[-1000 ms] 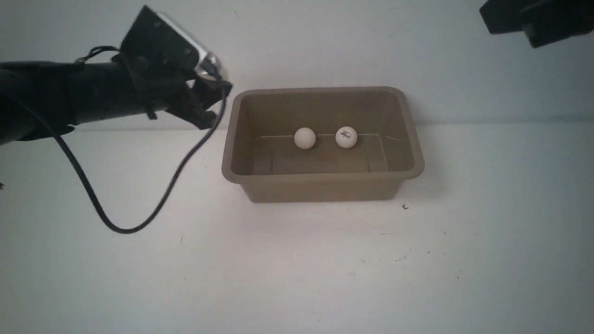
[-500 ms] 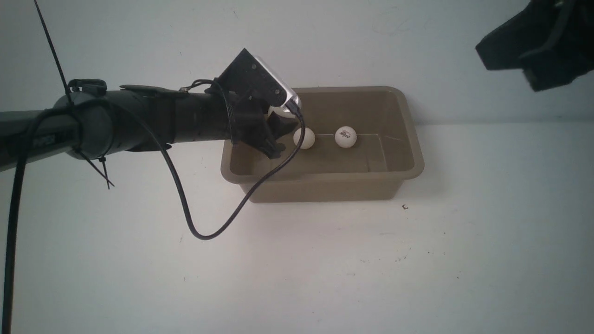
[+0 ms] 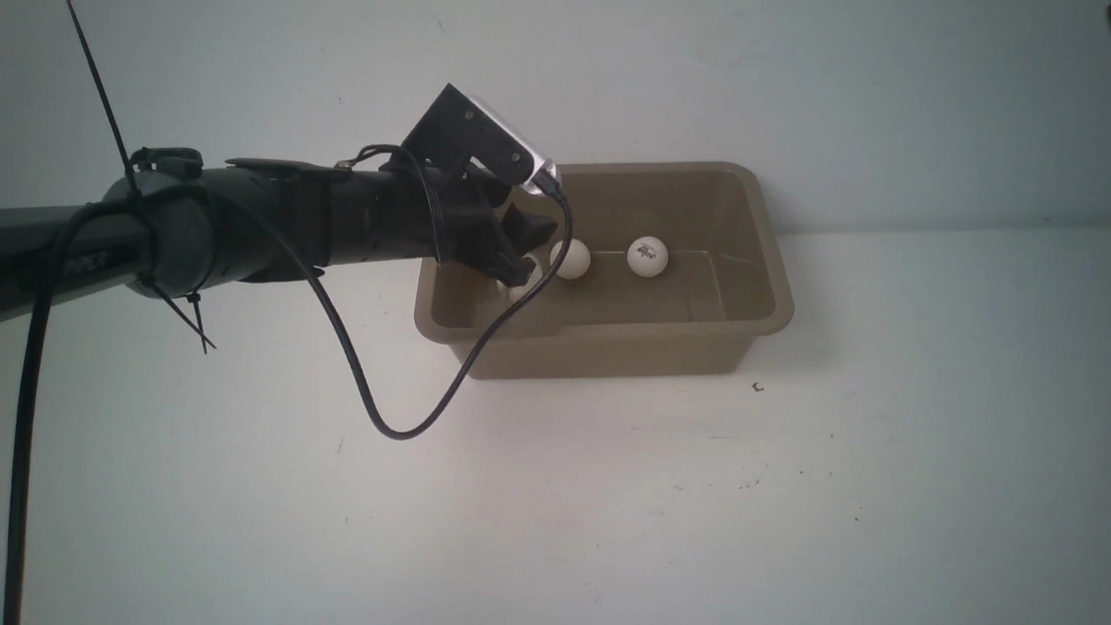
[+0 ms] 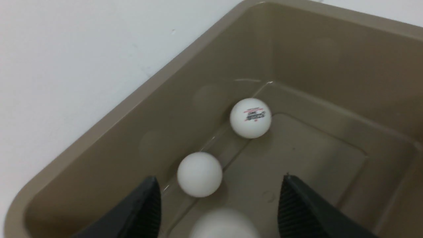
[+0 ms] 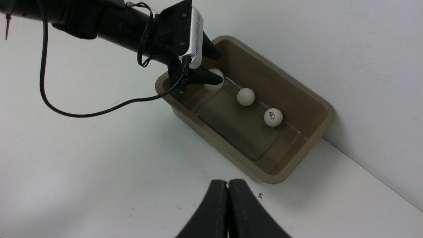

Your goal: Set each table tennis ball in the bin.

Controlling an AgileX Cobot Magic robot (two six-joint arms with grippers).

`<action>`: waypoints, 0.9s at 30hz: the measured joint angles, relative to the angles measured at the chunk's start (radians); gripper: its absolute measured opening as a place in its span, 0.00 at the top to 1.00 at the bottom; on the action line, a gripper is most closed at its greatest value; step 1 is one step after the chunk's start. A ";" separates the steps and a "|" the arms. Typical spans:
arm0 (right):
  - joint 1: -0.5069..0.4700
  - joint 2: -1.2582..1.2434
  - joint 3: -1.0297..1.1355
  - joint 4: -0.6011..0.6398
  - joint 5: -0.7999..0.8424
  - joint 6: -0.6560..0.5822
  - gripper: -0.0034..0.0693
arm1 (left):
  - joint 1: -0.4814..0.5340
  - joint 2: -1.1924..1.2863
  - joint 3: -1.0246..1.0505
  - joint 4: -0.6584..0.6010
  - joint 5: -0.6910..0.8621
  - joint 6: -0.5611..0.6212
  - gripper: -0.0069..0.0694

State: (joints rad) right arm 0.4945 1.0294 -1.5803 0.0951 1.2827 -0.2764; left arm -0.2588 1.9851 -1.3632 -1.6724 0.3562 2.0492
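- A white bench [image 3: 608, 521] runs back to a pale wall [image 3: 781, 87]. The bench is faintly speckled, with one dark mark [image 3: 758, 387] just off the bin's near right corner.
- The bin [image 3: 608, 354] sits at the back of the bench, close to the wall.
- In the front view the left arm [image 3: 260, 226] reaches in from the left over the bin's left end. A black cable [image 3: 382, 425] sags from it in front of the bin.
- The plain ball [image 3: 570, 258] and the logo ball [image 3: 647, 256] lie on the bin floor at the foot of the far wall, apart from each other.
- The front view shows only a sliver of the third ball [image 3: 523, 285], just under the arm's tip.
- The left wrist view shows the left fingers [image 4: 140, 215] spread wide and released. The third ball, blurred, lies in the gap between them, touching neither. Whether it rests on the floor cannot be told.
- The plain ball lies just beyond that gap and the logo ball farther off.
- The right fingers [image 5: 216, 211] show only in the right wrist view. They are clenched together on nothing, above the bare bench, well apart from the bin.
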 joint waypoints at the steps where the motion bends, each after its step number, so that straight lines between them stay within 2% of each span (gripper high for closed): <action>1: 0.000 -0.015 0.001 -0.024 0.001 0.014 0.97 | 0.000 0.000 0.000 -0.001 -0.007 -0.026 0.34; 5: 0.000 -0.047 0.044 -0.087 0.000 0.038 0.97 | 0.000 -0.033 0.002 0.001 -0.020 -0.111 0.34; 8: 0.000 -0.077 0.097 -0.128 0.000 0.052 0.97 | 0.000 -0.088 0.004 0.012 -0.023 -0.162 0.39; 11: 0.000 -0.147 0.216 -0.187 -0.016 0.090 0.97 | 0.000 -0.220 0.029 0.078 -0.028 -0.226 0.52; 13: 0.000 -0.233 0.326 -0.241 -0.093 0.143 0.97 | 0.000 -0.360 0.094 0.144 -0.025 -0.267 0.69; 15: 0.000 -0.302 0.418 -0.277 -0.160 0.187 0.97 | 0.000 -0.483 0.180 0.175 -0.022 -0.285 0.81; 18: 0.000 -0.401 0.550 -0.333 -0.258 0.259 0.97 | 0.000 -0.635 0.315 0.192 -0.023 -0.295 0.90; 22: 0.000 -0.526 0.738 -0.406 -0.368 0.367 0.97 | 0.000 -0.840 0.523 0.197 -0.059 -0.330 0.91; 27: 0.000 -0.609 0.883 -0.476 -0.419 0.477 0.97 | 0.000 -1.010 0.684 0.197 -0.102 -0.404 0.91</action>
State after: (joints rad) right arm 0.4945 0.4199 -0.6972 -0.3814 0.8633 0.2002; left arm -0.2588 0.9750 -0.6795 -1.4758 0.2546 1.6451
